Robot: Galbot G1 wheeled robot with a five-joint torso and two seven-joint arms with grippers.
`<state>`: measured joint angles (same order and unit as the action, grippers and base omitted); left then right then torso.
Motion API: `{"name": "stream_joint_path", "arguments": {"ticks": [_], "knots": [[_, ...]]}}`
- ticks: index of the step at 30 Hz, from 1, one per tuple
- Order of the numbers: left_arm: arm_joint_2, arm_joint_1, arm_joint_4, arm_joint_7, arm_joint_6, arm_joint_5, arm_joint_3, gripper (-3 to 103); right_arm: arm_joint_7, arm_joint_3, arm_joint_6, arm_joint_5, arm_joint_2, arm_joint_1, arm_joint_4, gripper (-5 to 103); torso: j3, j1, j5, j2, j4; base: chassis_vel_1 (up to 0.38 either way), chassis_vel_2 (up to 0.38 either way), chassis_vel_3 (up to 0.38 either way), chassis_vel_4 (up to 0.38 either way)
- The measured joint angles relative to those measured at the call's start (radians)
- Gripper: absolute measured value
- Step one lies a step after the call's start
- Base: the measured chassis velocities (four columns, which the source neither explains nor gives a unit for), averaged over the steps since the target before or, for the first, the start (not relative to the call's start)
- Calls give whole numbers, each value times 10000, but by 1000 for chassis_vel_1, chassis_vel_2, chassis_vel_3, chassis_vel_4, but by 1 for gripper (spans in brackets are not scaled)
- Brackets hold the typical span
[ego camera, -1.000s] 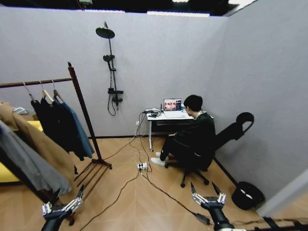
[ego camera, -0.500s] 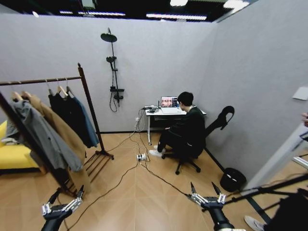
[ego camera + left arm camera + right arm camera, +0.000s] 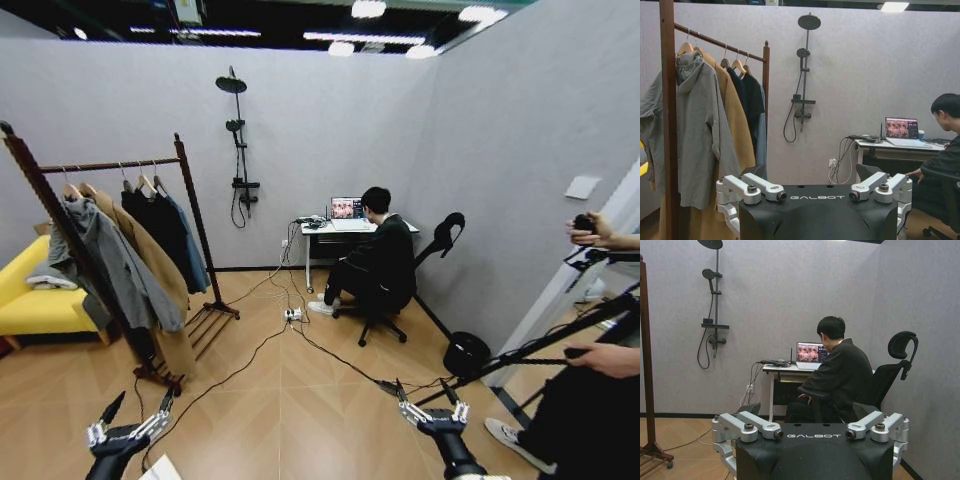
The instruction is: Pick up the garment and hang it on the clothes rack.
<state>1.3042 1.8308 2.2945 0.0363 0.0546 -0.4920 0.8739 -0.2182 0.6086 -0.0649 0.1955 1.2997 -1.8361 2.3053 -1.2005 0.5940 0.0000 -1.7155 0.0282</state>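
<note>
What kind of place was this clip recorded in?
Probably a mock-up room in a robot test lab rather than a real home: grey partition walls, a shower-head stand fixed to a dry wall, a clothes rack hung with coats, and a desk with a laptop.

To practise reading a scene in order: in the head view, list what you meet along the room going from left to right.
Yellow sofa → clothes rack → shower-head stand → desk with laptop → seated person → black bin.
</note>
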Motion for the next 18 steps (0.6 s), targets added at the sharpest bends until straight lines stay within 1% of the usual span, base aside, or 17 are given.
{"name": "stream_joint_path", "arguments": {"ticks": [2,3,18], "knots": [[0,-2,0,0,0,0,0,100,0,0,-1,0,0,0,0,100,0,2,0,2,4,-43,40,42,-44],[0,-1,0,0,0,0,0,100,0,0,0,0,0,0,0,100,0,2,0,2,0,0,0,0,0],[0,1,0,0,0,-1,0,100,0,1,0,0,0,-3,0,100,2,-8,2,-3,1,4,4,-3,-3]]}}
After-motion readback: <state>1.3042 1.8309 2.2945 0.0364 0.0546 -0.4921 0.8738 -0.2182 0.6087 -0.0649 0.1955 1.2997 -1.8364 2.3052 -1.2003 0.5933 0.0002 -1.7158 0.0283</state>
